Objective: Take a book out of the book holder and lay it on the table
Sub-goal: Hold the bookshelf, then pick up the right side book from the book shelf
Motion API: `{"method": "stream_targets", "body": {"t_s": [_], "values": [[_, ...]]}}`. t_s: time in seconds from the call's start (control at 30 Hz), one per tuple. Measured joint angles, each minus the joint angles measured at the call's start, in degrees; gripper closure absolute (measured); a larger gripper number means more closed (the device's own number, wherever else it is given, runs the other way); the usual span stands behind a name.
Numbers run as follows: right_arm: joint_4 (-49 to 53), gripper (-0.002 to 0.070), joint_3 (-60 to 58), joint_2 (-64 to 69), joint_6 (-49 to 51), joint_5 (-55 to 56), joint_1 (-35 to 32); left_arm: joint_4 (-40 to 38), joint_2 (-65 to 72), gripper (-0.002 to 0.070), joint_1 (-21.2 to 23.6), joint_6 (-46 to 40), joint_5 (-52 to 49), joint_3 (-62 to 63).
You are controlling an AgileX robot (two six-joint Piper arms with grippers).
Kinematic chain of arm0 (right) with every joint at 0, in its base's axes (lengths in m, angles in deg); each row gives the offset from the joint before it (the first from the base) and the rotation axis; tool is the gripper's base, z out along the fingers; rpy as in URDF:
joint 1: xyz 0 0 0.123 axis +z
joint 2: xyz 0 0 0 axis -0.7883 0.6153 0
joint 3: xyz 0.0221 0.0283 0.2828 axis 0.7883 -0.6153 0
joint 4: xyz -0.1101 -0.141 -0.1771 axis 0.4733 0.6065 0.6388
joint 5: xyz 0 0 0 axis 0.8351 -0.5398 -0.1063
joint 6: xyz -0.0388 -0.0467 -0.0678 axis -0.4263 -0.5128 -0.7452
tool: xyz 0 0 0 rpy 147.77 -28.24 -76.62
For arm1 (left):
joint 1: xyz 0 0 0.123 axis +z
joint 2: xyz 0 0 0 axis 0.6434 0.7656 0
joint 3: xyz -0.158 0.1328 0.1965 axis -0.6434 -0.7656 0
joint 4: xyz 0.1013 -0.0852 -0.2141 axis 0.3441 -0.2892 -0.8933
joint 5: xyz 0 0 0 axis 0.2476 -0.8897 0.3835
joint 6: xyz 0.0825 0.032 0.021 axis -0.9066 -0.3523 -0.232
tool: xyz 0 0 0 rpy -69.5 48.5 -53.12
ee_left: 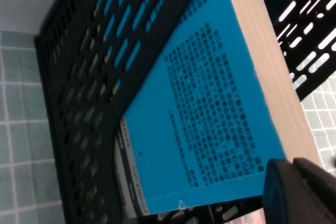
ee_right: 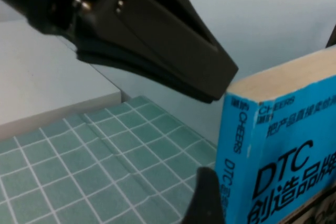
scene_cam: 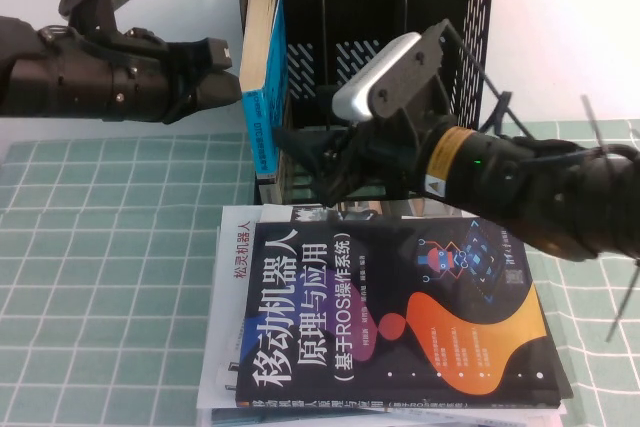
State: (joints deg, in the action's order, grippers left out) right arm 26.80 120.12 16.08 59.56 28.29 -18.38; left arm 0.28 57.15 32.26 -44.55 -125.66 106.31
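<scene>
The blue book standing in the left slot of the book holder carries "DTC" in black on its cover and again down its spine, with "CHEERS" near the spine's top. The black book lying flat on the table shows "ROS" within its white Chinese title

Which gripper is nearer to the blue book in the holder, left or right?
Left. The left gripper is right beside the blue book; the right gripper sits slightly lower, just off its other side.
</scene>
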Motion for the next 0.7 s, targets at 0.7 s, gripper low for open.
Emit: {"method": "stream_targets", "body": {"t_s": [0.7], "values": [[-9.16,0.0123,4.74,10.84,-0.94,4.13,2.81,-2.03,0.47,0.0678,2.88,-3.3,-5.35,0.66]]}}
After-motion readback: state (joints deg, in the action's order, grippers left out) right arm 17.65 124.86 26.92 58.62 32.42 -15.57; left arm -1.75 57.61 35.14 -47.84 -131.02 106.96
